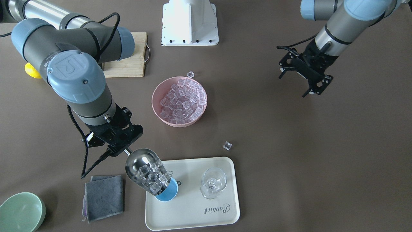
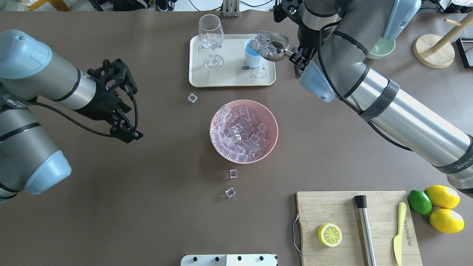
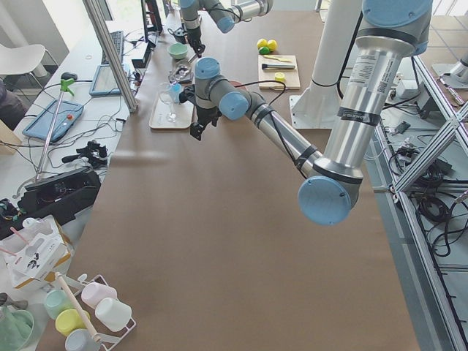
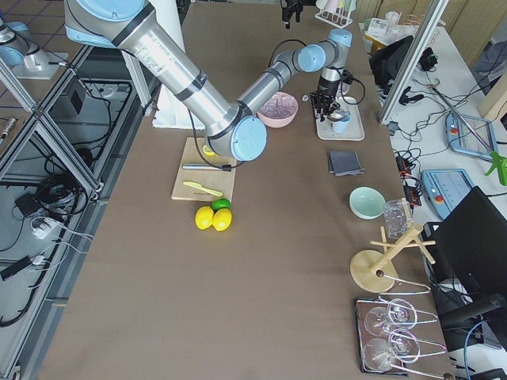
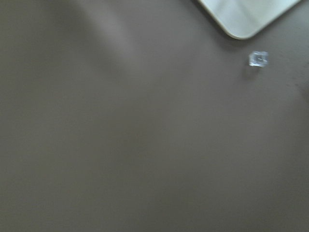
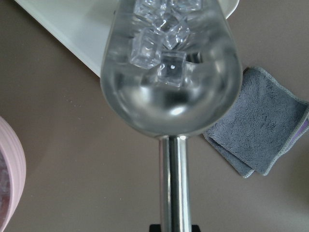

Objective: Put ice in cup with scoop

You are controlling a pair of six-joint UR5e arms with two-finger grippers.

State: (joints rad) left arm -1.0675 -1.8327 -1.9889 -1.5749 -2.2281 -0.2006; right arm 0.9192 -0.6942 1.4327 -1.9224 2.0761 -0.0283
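Observation:
My right gripper [image 1: 121, 145] is shut on the handle of the steel scoop [image 1: 145, 172]. The scoop holds several clear ice cubes [image 1: 154, 179] and tilts down with its open end over the light-blue cup [image 1: 169, 194] on the cream tray [image 1: 193, 209]. The right wrist view shows the scoop [image 6: 171, 96] with cubes [image 6: 159, 48] at its far end. The overhead view shows the scoop [image 2: 272, 45] at the cup [image 2: 252, 56]. A pink bowl [image 2: 271, 129] heaped with ice [image 2: 238, 133] stands mid-table. My left gripper [image 2: 125, 109] is open and empty, well to the bowl's left.
A wine glass [image 1: 213, 183] stands on the tray beside the cup. Loose cubes lie on the table [image 2: 192, 97] [image 2: 232, 173] [image 2: 230, 192]. A grey cloth [image 1: 103, 197] and a green bowl [image 1: 21, 212] lie near the tray. A cutting board [image 2: 354, 207] holds a lemon half, rod and knife.

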